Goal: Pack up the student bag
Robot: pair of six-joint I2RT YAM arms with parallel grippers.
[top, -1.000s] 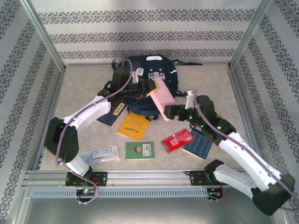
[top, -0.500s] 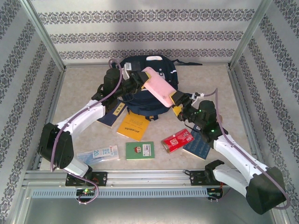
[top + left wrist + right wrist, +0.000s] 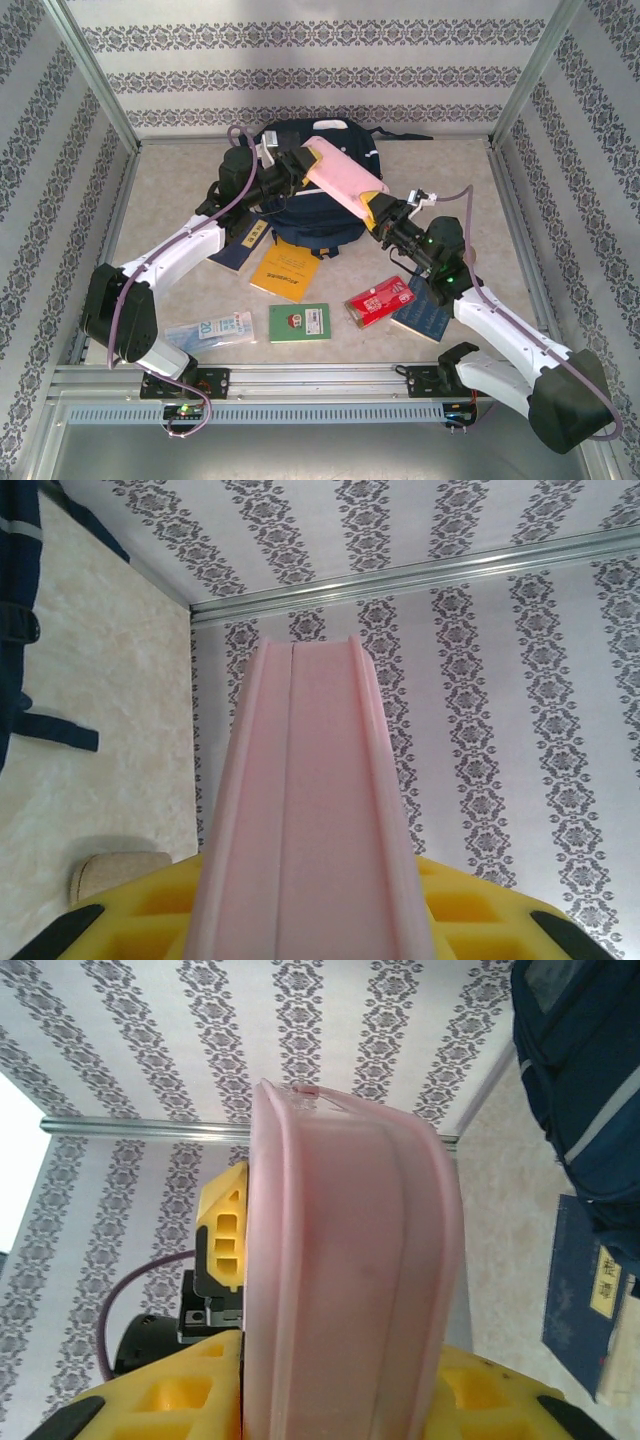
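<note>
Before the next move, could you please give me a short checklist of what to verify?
1. Grip of left hand on pink case: ok.
2. Grip of right hand on the case's other end: ok.
3. Case held over the backpack: ok.
4. Backpack opening unzipped and facing up: cannot tell.
5. Red book lying on the table, out of the case's way: ok.

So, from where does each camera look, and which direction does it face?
Top external: above and behind the bases, looking down; both arms, left end effector and right end effector on the pink case.
Left wrist: on the left arm, looking along the case toward the wall; yellow fingers show.
Right wrist: on the right arm, facing the case's narrow side; yellow fingers show.
Shared: the pink case.
</note>
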